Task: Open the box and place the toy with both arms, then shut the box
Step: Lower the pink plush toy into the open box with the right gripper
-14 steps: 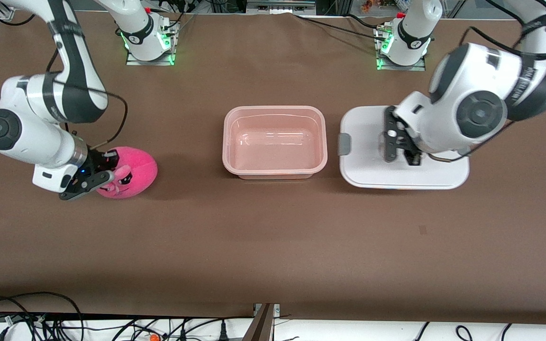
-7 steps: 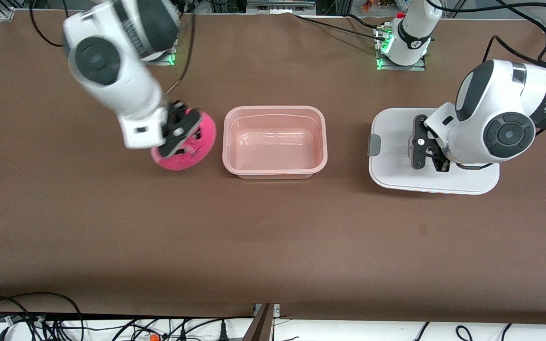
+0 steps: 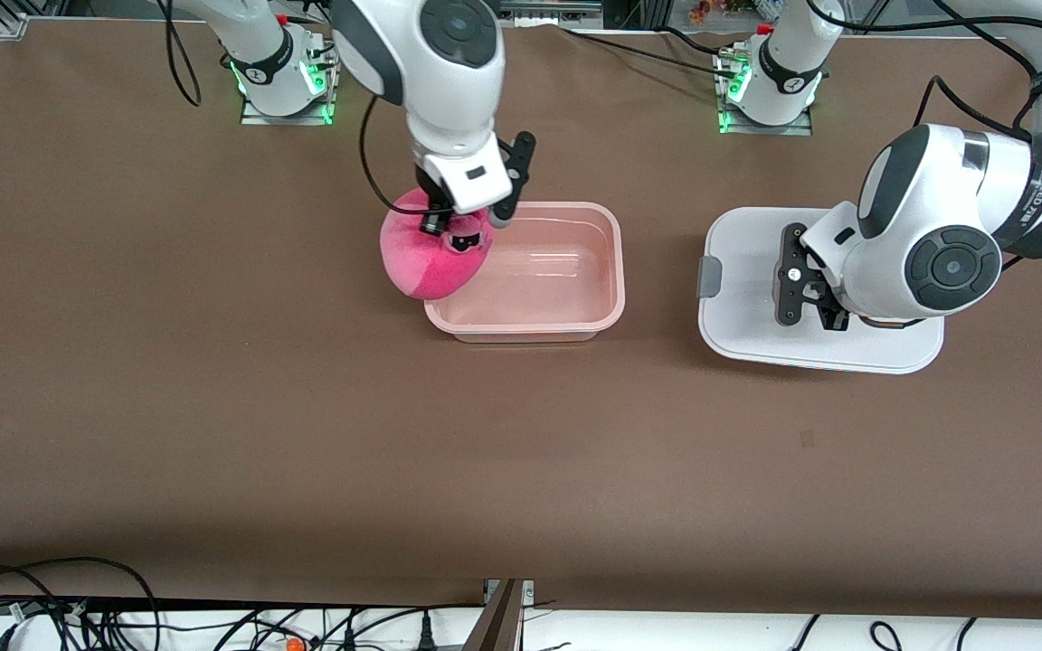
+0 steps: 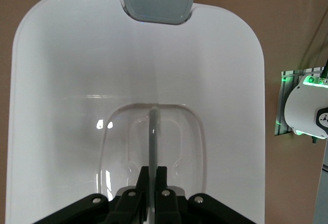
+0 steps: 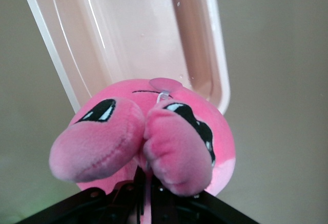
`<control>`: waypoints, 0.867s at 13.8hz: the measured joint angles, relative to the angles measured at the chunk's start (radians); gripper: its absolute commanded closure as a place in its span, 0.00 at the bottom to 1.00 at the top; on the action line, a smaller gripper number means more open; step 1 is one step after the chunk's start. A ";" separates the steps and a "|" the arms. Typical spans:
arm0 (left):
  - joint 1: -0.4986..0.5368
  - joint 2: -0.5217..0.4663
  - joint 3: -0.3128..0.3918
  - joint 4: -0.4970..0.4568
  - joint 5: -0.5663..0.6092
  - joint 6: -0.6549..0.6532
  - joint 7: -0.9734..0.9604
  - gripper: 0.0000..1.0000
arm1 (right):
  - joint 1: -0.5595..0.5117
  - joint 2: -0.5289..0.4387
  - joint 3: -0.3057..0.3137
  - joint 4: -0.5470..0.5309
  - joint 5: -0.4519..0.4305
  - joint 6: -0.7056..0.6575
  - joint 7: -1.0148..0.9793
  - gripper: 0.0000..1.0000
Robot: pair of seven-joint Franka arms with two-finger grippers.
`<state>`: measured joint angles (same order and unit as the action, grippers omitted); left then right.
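The box [image 3: 613, 271], a translucent pink tub, stands open in the middle of the table and shows in the right wrist view [image 5: 138, 29]. My right gripper [image 3: 462, 221] is shut on the toy [image 3: 431, 262], a hot-pink plush, and holds it in the air over the tub's rim at the right arm's end. In the right wrist view the toy [image 5: 154, 131] hangs from my right gripper [image 5: 145, 183]. My left gripper [image 3: 806, 294] is shut on the clear handle [image 4: 152, 131] of the white lid [image 3: 883, 348], high over the table beside the box. The lid [image 4: 77, 80] fills the left wrist view under my left gripper [image 4: 154, 175].
A grey clip [image 3: 709, 276] on the lid's edge faces the box. The two arm bases [image 3: 286, 81] [image 3: 765, 86] with green lights stand along the table's back. Cables [image 3: 78, 606] lie below the table edge nearest the front camera.
My right gripper has lifted the toy off the table at the right arm's end and carried it over the box's rim. My left gripper has moved the lid away from the box.
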<state>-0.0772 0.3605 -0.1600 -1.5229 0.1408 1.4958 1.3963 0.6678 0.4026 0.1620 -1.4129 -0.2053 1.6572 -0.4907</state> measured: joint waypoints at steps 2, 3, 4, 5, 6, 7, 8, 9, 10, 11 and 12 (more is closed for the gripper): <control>-0.001 0.000 -0.001 0.000 0.000 0.000 0.001 1.00 | 0.030 0.052 -0.001 0.023 -0.018 0.002 0.000 1.00; -0.001 0.000 -0.001 0.000 0.000 0.000 0.001 1.00 | 0.036 0.072 -0.001 0.038 -0.020 0.002 0.000 1.00; -0.001 0.000 -0.001 0.000 0.000 -0.001 0.001 1.00 | 0.040 0.089 -0.002 0.055 -0.020 0.002 0.000 1.00; -0.001 0.000 -0.001 0.000 0.000 -0.001 0.002 1.00 | 0.046 0.102 -0.002 0.074 -0.020 0.002 0.000 1.00; -0.001 0.000 -0.001 0.000 0.000 -0.001 0.002 1.00 | 0.054 0.113 -0.002 0.092 -0.020 0.002 0.000 1.00; -0.001 0.000 -0.001 0.000 0.000 -0.002 0.002 1.00 | 0.062 0.122 -0.002 0.106 -0.020 0.002 0.000 1.00; -0.001 0.000 -0.001 0.000 0.000 -0.002 0.002 1.00 | 0.068 0.129 -0.002 0.119 -0.020 0.002 0.002 1.00; 0.000 0.000 -0.001 0.000 0.000 -0.002 0.002 1.00 | 0.073 0.136 -0.002 0.126 -0.020 0.002 0.006 1.00; 0.000 0.000 -0.001 0.000 0.000 -0.003 0.002 1.00 | 0.077 0.143 -0.002 0.131 -0.020 0.001 0.011 1.00; 0.000 0.000 -0.001 0.000 0.000 -0.003 0.002 1.00 | 0.081 0.152 -0.003 0.132 -0.022 0.001 0.013 1.00; -0.001 0.000 -0.001 0.000 0.000 -0.003 0.002 1.00 | 0.083 0.165 -0.004 0.132 -0.030 0.002 0.015 1.00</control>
<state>-0.0778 0.3608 -0.1615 -1.5229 0.1408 1.4932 1.3984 0.7505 0.5673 0.1582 -1.2809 -0.2351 1.6589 -0.4759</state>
